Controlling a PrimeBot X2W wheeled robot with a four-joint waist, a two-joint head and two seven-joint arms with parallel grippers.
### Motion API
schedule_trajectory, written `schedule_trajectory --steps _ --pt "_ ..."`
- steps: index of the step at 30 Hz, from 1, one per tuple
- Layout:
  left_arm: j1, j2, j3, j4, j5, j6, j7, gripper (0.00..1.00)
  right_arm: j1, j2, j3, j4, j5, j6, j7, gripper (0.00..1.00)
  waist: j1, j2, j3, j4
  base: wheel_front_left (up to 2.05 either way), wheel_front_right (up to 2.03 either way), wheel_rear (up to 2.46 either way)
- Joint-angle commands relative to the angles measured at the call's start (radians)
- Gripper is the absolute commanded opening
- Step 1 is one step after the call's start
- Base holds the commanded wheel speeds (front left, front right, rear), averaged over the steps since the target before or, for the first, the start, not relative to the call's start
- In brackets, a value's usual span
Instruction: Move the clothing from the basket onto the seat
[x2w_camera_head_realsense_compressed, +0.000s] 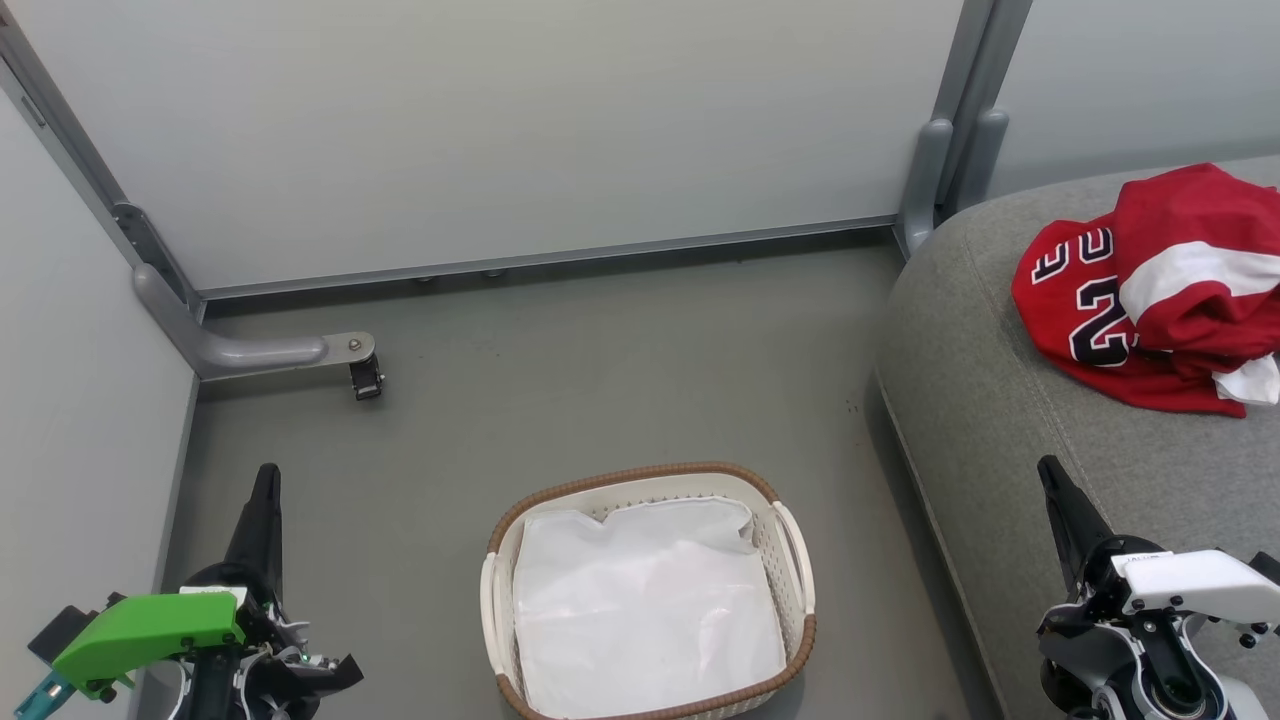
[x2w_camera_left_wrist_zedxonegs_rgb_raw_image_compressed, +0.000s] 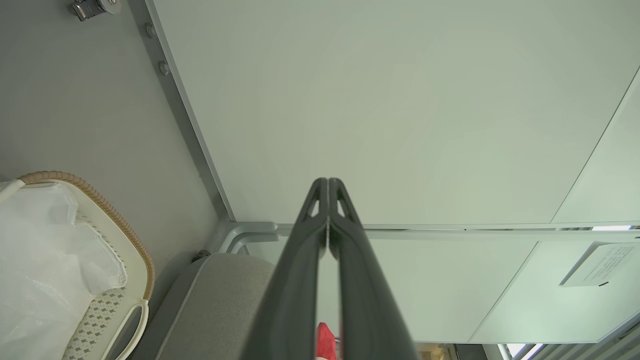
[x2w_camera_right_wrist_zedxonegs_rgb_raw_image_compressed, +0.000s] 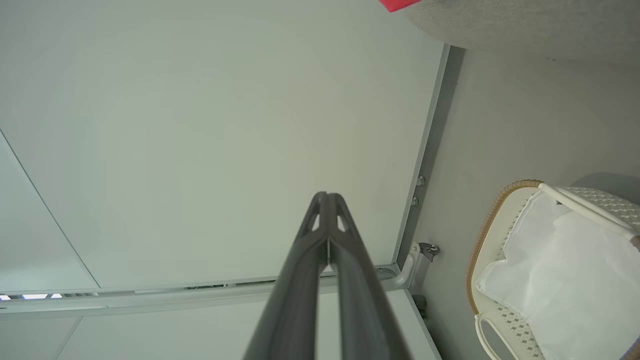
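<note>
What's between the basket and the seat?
Nothing: a bare strip of grey floor separates the basket from the seat, visible in the head view.

Clothing (x2w_camera_head_realsense_compressed: 1150, 290) runs off the head view's right edge, and a fold of it covers the black number, so just a 2 shows. Seat (x2w_camera_head_realsense_compressed: 1000, 400) is cropped at the right and bottom too. Basket (x2w_camera_head_realsense_compressed: 640, 474) is clipped at the bottom edge, with its floor hidden under the sheet (x2w_camera_head_realsense_compressed: 640, 600). Label (x2w_camera_left_wrist_zedxonegs_rgb_raw_image_compressed: 595, 264) in the left wrist view is too small to read.

perforated plastic basket (x2w_camera_head_realsense_compressed: 795, 575), woven-fabric seat (x2w_camera_head_realsense_compressed: 1000, 400)
</note>
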Motion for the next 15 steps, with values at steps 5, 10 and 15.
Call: schedule_trajectory --steps 5,10,15 --pt "-0.011 0.000 0.003 0.001 0.004 -0.005 0.003 0.00 -0.008 -0.006 -0.003 -0.003 0.002 0.000 0.004 0.00 0.0000 0.0000 0.000 0.000 0.00 0.00 0.00" --pt "-0.011 0.000 0.004 0.001 0.004 -0.005 0.003 0.00 -0.008 -0.005 -0.003 -0.003 0.002 0.000 0.004 0.00 0.0000 0.0000 0.000 0.000 0.00 0.00 0.00" --pt "-0.011 0.000 0.004 0.001 0.004 -0.005 0.003 0.00 -0.008 -0.005 -0.003 -0.003 0.002 0.000 0.004 0.00 0.0000 0.0000 0.000 0.000 0.00 0.00 0.00"
